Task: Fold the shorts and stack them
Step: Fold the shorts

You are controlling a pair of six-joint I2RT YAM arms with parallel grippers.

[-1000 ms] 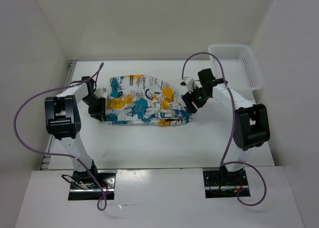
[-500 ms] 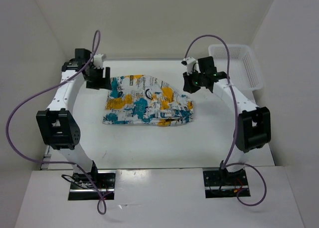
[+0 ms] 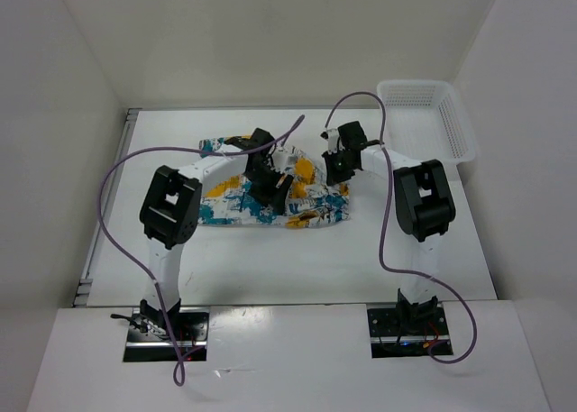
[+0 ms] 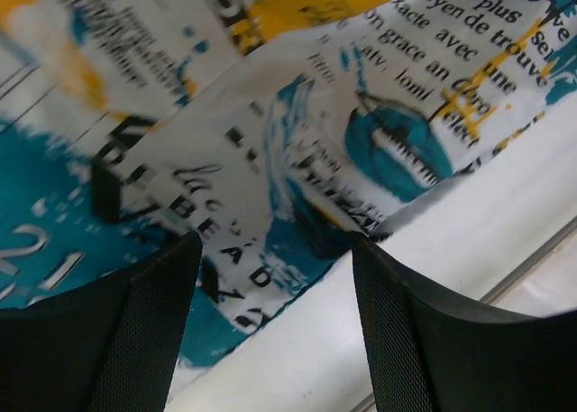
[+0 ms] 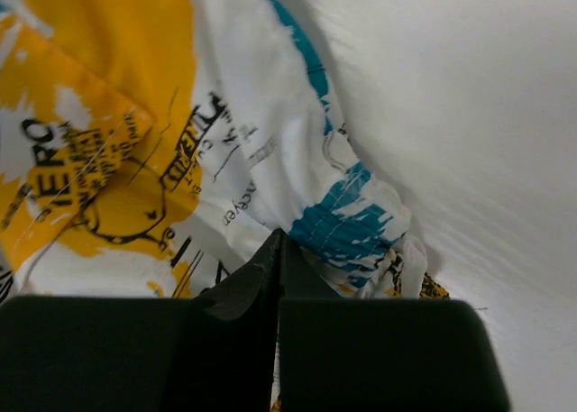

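The shorts point(image 3: 236, 196) lie spread on the white table, printed with teal, yellow and black patches. My left gripper point(image 3: 272, 185) hovers low over their middle. In the left wrist view it point(image 4: 275, 340) is open, with a printed hem point(image 4: 261, 250) and bare table between the two fingers point(image 4: 135, 331). My right gripper point(image 3: 335, 167) sits at the upper right edge of the shorts. In the right wrist view it point(image 5: 278, 242) is shut, its tips pinching a puckered teal-and-white fold point(image 5: 347, 223) of the shorts point(image 5: 108, 114).
A white perforated basket point(image 3: 433, 114) stands at the back right corner. White walls close in the table at the back and on both sides. Purple cables loop above both arms. A table edge or seam point(image 4: 541, 259) shows in the left wrist view.
My left arm swung from the back left corner in over the middle of the shorts. My right gripper dropped onto the shorts' right edge and shut.
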